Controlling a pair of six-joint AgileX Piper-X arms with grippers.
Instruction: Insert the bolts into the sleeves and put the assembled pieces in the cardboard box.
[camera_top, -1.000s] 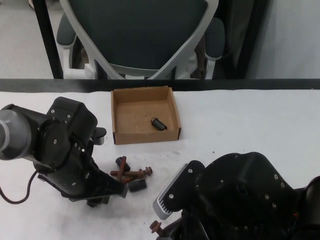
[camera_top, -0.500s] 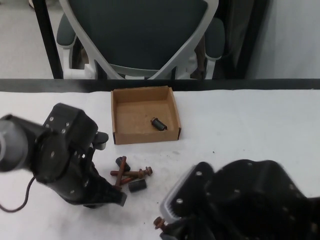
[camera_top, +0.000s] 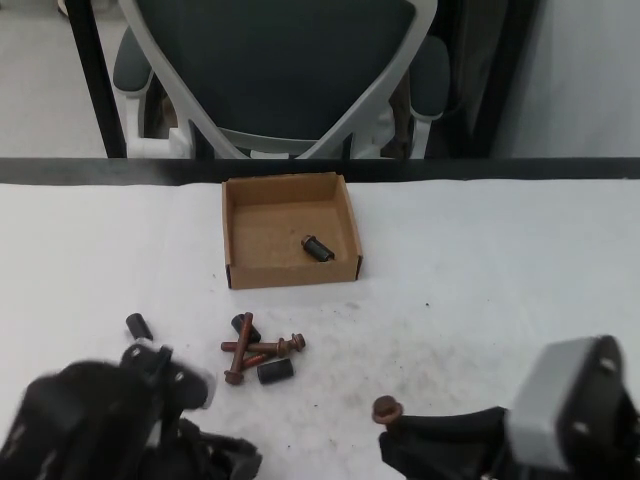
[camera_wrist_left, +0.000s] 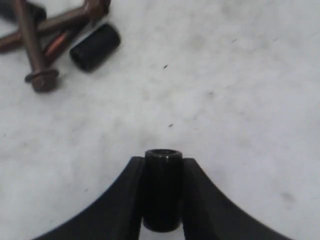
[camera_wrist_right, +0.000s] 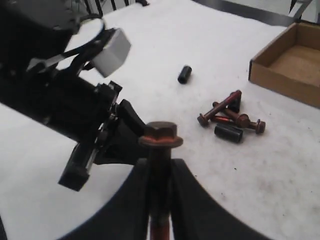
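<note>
Clamping a short black sleeve (camera_wrist_left: 162, 200) between its two dark, smooth fingers, the left claw (camera_wrist_left: 163, 165) holds this plain cylinder with its hollow end poking just past the fingertips. The right claw (camera_wrist_right: 159, 170) is clenched on the shank of a rust-brown bolt (camera_wrist_right: 160, 137), whose flanged hexagonal head stands clear above the fingers. Both are above the near part of the table (camera_top: 480, 260), a white, faintly speckled surface.

A loose pile (camera_top: 258, 350) lies on the table near the left claw but apart from it. It holds three rusty bolts crossed over one another, one with a coppery shank, and two black sleeves: one stubby sleeve (camera_top: 274, 371) just beside the bolts and another (camera_top: 243, 326) touching them. A third loose sleeve (camera_top: 139, 326) lies by itself, to the left of the pile.

Beyond the pile stands the cardboard box (camera_top: 290, 272), open-topped and matte brown, with one dark cylindrical piece (camera_top: 318, 248) lying on its floor.

In all: four separate bolts, one of them held; four separate sleeves, one of them held; one piece in the single box.
</note>
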